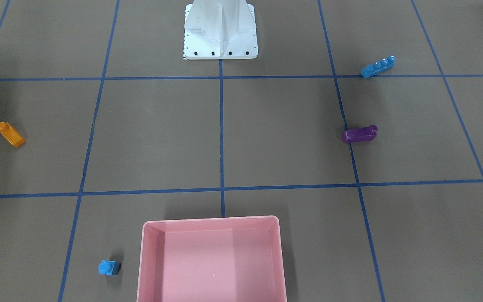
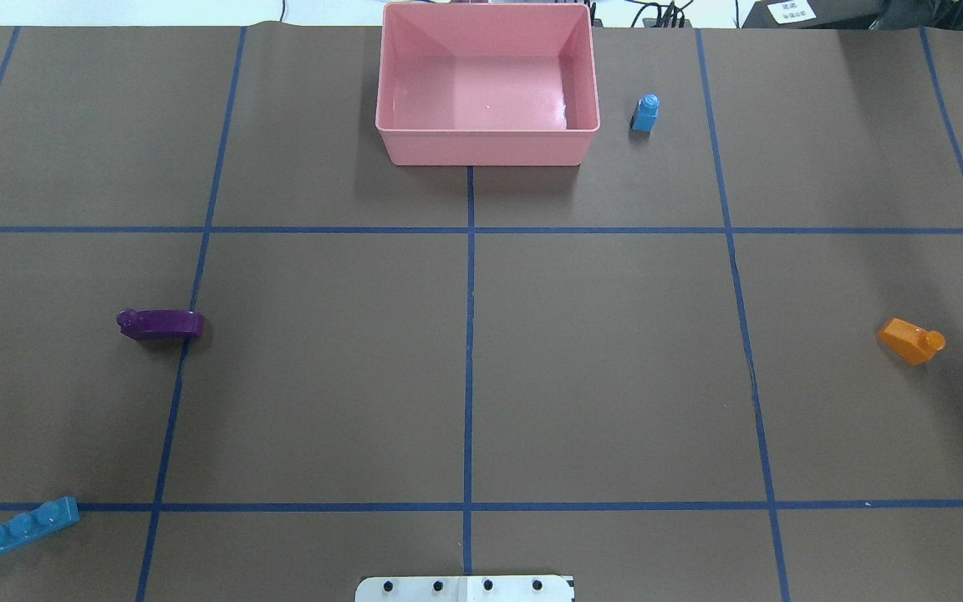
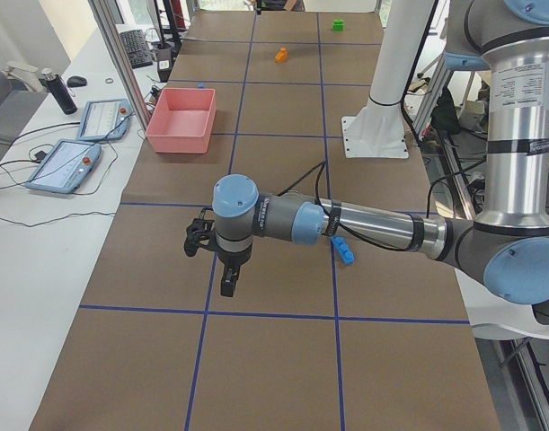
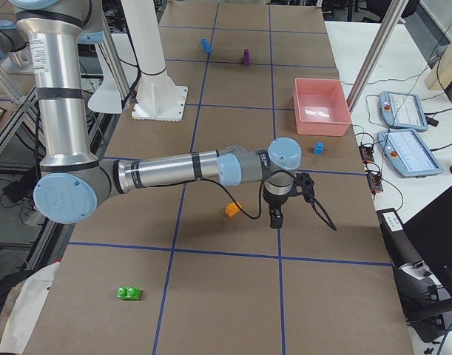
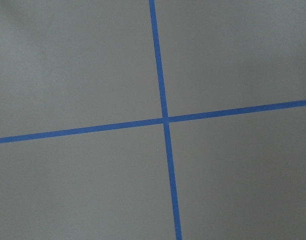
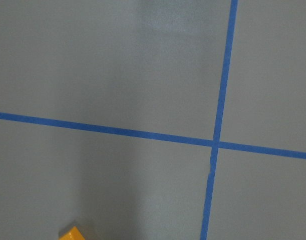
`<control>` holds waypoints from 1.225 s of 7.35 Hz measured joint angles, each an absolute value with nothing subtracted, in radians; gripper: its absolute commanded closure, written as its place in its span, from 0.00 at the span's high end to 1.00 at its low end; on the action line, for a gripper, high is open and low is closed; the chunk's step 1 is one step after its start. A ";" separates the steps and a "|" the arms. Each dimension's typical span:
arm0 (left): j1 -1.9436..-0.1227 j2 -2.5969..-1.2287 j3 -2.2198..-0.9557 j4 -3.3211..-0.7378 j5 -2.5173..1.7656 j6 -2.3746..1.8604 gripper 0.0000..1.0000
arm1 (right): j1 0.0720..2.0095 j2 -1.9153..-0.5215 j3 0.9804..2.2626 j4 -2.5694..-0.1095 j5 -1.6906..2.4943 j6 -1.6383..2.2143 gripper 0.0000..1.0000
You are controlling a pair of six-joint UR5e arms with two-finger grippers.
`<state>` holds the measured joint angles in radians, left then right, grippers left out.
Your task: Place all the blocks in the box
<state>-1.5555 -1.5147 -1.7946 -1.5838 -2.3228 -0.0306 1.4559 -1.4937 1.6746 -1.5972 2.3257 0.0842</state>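
Blocks all lie outside the box (image 2: 486, 149), so by my reading nothing of the task is done and all five blocks are left to move. The box stands empty at the middle of the counter's (image 2: 615, 376) far edge, the one away from the robot.

- The small blue block (image 2: 645, 114) stands just beside the box on the robot's right, not touching it.
- The purple block (image 2: 160, 323) lies in the left half, about midway between the near and far edges.
- The orange block (image 2: 910, 341) lies in the right half, also about midway.
- The long blue block (image 2: 17, 530) lies close to the robot's edge, toward the left end.
- The green block (image 4: 129, 293) sits well apart from the others, near the right end, and shows only in the side views.

The left fingers (image 3: 227, 285) hang above bare counter and touch nothing. Their wrist camera shows only crossing tape lines (image 5: 165, 120). The right fingers (image 4: 274, 217) hang near the orange block but apart from it, and a corner of that block shows at the bottom of their wrist view. Only the side views show either pair, so I cannot tell whether they are spread or pressed together. With all five blocks resting on the counter, I judge that neither pair carries one.
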 measured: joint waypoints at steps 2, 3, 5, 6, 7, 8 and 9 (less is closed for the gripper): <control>-1.548 -1.511 -1.798 -1.584 -2.332 -0.028 1.00 | 1.457 -1.498 1.677 -1.608 2.332 0.085 1.00; -1.540 -1.506 -1.799 -1.589 -2.336 -0.027 1.00 | 1.457 -1.501 1.676 -1.607 2.333 0.086 1.00; -1.533 -1.492 -1.802 -1.595 -2.347 -0.026 1.00 | 1.455 -1.505 1.673 -1.606 2.341 0.095 1.00; -1.533 -1.487 -1.802 -1.598 -2.361 -0.026 1.00 | 1.455 -1.516 1.672 -1.604 2.347 0.097 1.00; -1.530 -1.484 -1.802 -1.604 -2.377 -0.027 1.00 | 1.454 -1.534 1.676 -1.595 2.351 0.096 1.00; -1.523 -1.483 -1.802 -1.610 -2.391 -0.028 1.00 | 1.453 -1.561 1.678 -1.563 2.356 0.092 1.00; -1.513 -1.482 -1.800 -1.624 -2.399 -0.030 1.00 | 1.452 -1.612 1.682 -1.496 2.371 0.089 1.00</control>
<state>-1.5129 -1.4823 -1.8000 -1.6236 -2.3994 -0.0303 1.4521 -1.6123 1.6822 -1.4955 2.3712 0.0889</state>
